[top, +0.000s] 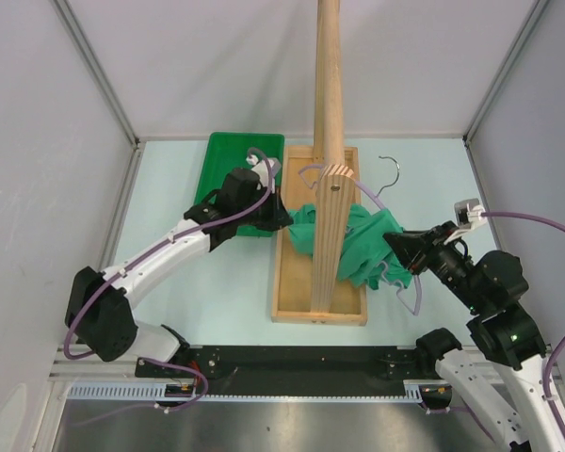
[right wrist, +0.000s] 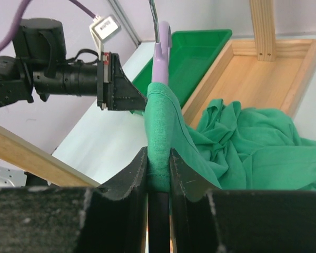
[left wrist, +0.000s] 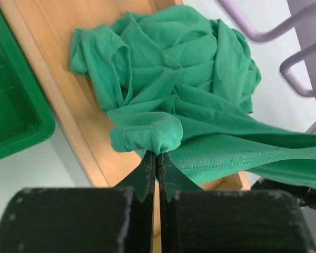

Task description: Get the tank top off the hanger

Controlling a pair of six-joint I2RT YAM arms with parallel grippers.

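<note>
The teal-green tank top lies crumpled on the wooden base, partly behind the pole. The lavender hanger runs through it, with its metal hook pointing to the far side. My left gripper is shut on a fold at the tank top's left edge; the left wrist view shows the tips pinching the cloth. My right gripper is shut on a hanger arm that is wrapped in the tank top's cloth. The bare hanger sticks out above the jaws.
A tall wooden pole rises from a shallow wooden base tray at the table's middle. A rigid green plastic tray stands at the back left, behind my left gripper. Grey walls close in the left, right and far sides.
</note>
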